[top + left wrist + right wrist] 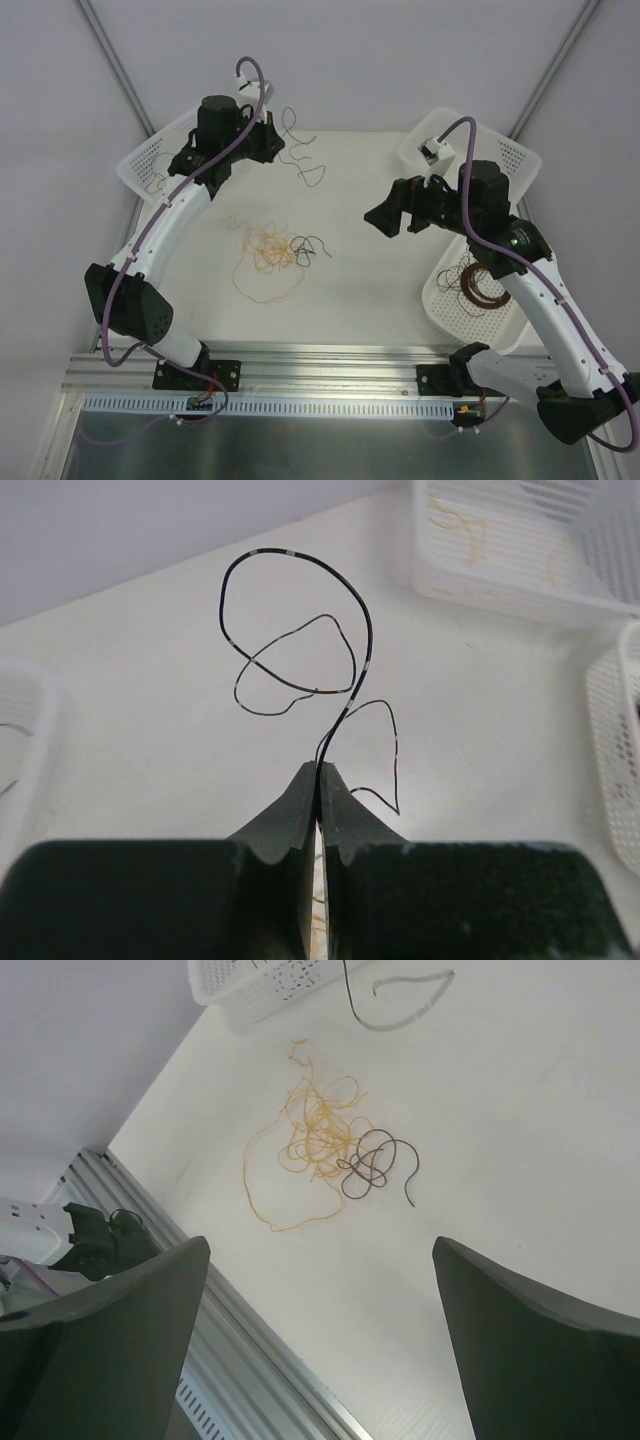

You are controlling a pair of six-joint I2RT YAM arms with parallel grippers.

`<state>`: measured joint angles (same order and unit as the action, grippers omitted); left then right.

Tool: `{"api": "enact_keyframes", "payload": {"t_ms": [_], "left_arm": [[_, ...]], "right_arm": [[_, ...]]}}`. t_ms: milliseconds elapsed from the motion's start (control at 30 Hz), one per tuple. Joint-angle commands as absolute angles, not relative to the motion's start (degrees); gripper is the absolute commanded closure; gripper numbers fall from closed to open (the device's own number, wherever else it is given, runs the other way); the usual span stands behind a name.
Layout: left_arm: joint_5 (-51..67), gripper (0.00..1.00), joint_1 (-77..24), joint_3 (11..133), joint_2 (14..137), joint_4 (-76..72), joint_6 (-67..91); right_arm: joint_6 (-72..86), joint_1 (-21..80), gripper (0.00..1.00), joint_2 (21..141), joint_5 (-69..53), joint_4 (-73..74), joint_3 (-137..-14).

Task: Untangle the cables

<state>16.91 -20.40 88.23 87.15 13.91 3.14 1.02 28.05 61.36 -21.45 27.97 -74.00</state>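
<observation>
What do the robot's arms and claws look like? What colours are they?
The left arm and right arm are white tubes with chunky black joints, and a purple hose runs along each. The left claw and right claw each have two dark wedge-shaped fingers.

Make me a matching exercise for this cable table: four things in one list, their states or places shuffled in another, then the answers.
Things:
1. left pincer
2. right pincer
3. yellow-tan cable tangle
4. brown wire coil

States or places:
A. lying in a white basket
B. open, holding nothing
C. shut on a black cable
D. loose in the middle of the table

Pairs: 1-C, 2-B, 3-D, 4-A.
</observation>
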Motion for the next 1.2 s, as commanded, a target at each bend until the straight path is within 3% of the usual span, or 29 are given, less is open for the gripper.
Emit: {"api": "enact_keyframes", "payload": {"t_ms": [0,367,767,867,900,967,1000,1133,1167], "left_arm": [[11.96,1.0,-15.57,94.12,90.6,11.95,5.36],[9.05,1.0,-1.15,109.85,104.76,11.95,10.98],[12.39,0.99,12.55,106.54,116.89,11.87,17.92],[12.31,0.75,15.02,102.05,116.9,11.78,20.65],[12.13,0.6,15.55,100.91,116.02,11.78,21.0],[11.87,0.41,15.99,98.01,114.62,11.95,20.4],[11.69,0.25,15.91,97.3,112.96,11.95,19.69],[12.39,0.01,16.0,93.0,107.06,12.65,17.67],[12.74,0.01,15.91,92.12,105.75,12.74,17.41]], "right_arm": [[-3.07,28.21,0.0,58.63,-17.93,30.06,-72.16],[-2.02,28.3,0.0,54.32,-16.61,31.72,-67.41],[-1.14,28.3,0.0,54.67,-14.42,33.13,-66.44],[-1.14,28.21,0.0,56.24,-14.33,33.13,-66.88],[-1.14,28.21,0.01,56.69,-14.33,33.05,-66.97],[-1.06,28.3,0.01,58.44,-14.41,32.61,-67.06],[-1.14,28.39,0.0,58.97,-14.59,32.0,-66.97],[-0.88,28.39,0.01,63.1,-15.81,30.33,-67.06],[-0.88,28.39,0.0,65.02,-16.17,29.89,-67.41]]}}
